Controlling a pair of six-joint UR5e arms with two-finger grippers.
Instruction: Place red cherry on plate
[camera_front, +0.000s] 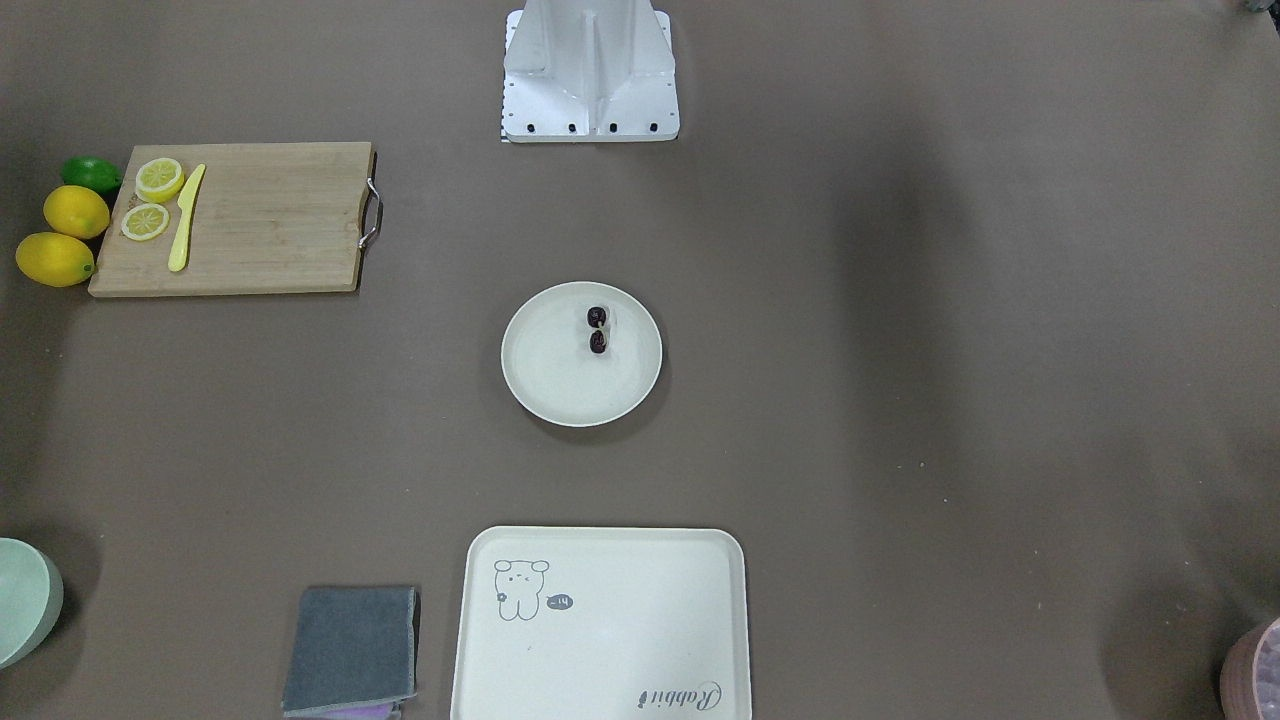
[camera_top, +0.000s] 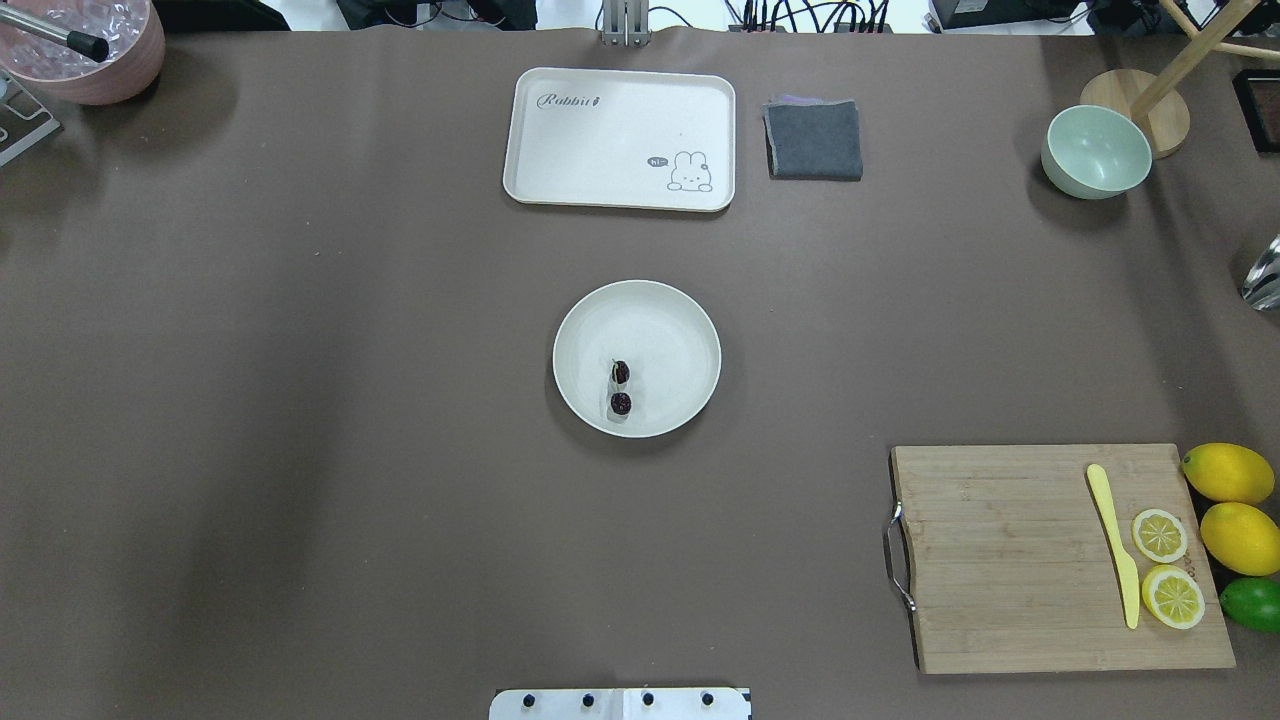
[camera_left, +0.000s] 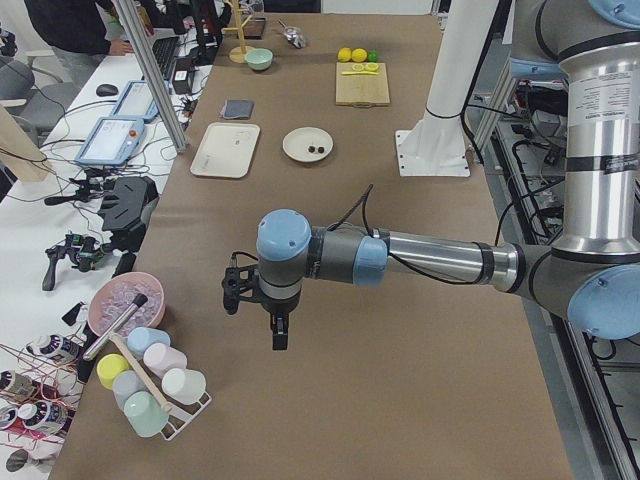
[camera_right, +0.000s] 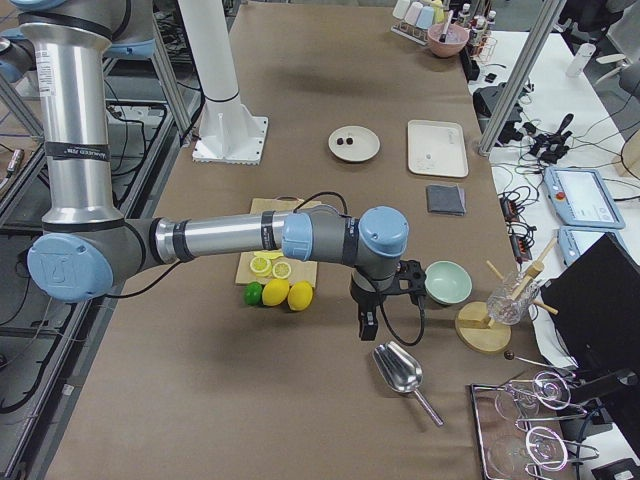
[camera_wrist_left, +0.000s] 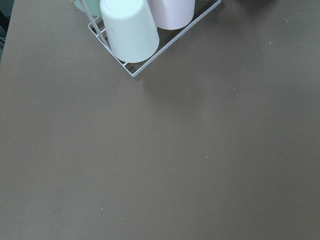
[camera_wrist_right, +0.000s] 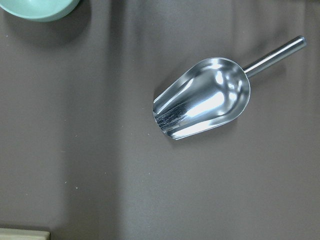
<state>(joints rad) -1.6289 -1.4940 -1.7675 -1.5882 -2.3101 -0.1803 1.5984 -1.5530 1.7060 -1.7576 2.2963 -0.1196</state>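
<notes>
Pedestal base (camera_top: 620, 705) of the robot sits nearest, straight back from the plate (camera_top: 670, 335). A cutting board (camera_top: 1010, 555) lies nearer the robot than the plate and off to its right. It carries a yellow knife (camera_top: 1113, 540) and two lemon slices (camera_top: 1160, 535), and two lemons (camera_top: 1228, 473) and a lime (camera_top: 1255, 603) lie just beside its outer edge.

The red cherry (camera_top: 621, 403), a dark joined pair, lies inside the plate, on its near half.

The left gripper (camera_left: 279, 338) hangs well apart to the plate's left, above bare table near some cups (camera_wrist_left: 129, 30). The right gripper (camera_right: 366, 325) hangs well apart to the plate's right, by a steel scoop (camera_wrist_right: 202, 97). Both show only from the table's ends, so I cannot tell how wide either pincer stands.

Beyond the plate lies a cream tray (camera_top: 600, 140), with a folded grey cloth (camera_top: 813, 140) just right of it and a green bowl (camera_top: 1095, 150) farther right.
</notes>
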